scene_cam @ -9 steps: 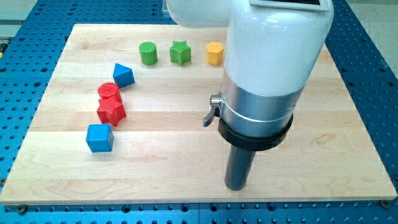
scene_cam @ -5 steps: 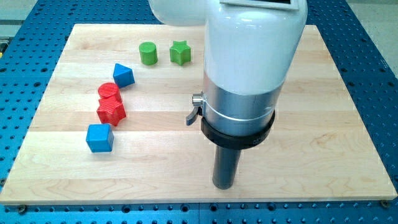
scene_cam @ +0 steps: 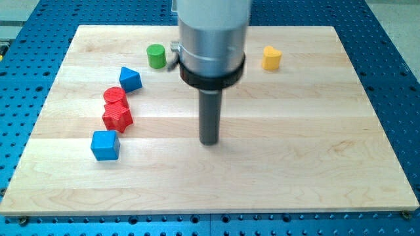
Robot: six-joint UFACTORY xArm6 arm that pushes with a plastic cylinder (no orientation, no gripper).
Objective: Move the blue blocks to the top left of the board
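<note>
A blue cube [scene_cam: 105, 145] lies near the board's lower left. A blue pointed block [scene_cam: 130, 79] lies higher up at the left, next to a red cylinder [scene_cam: 115, 96] and a red star [scene_cam: 117, 117]. My tip [scene_cam: 209, 141] rests on the board near its middle, well to the right of the blue cube and the red blocks, touching no block.
A green cylinder [scene_cam: 156, 56] sits near the view's top, just left of the arm. A yellow block [scene_cam: 272, 58] lies at the top right of the arm. The arm's body hides the board behind it. The wooden board [scene_cam: 328, 151] lies on a blue perforated table.
The arm has moved left and toward the view's top; my tip went from the lower right to the board's middle. The green star is now hidden; a yellow block shows at the right.
</note>
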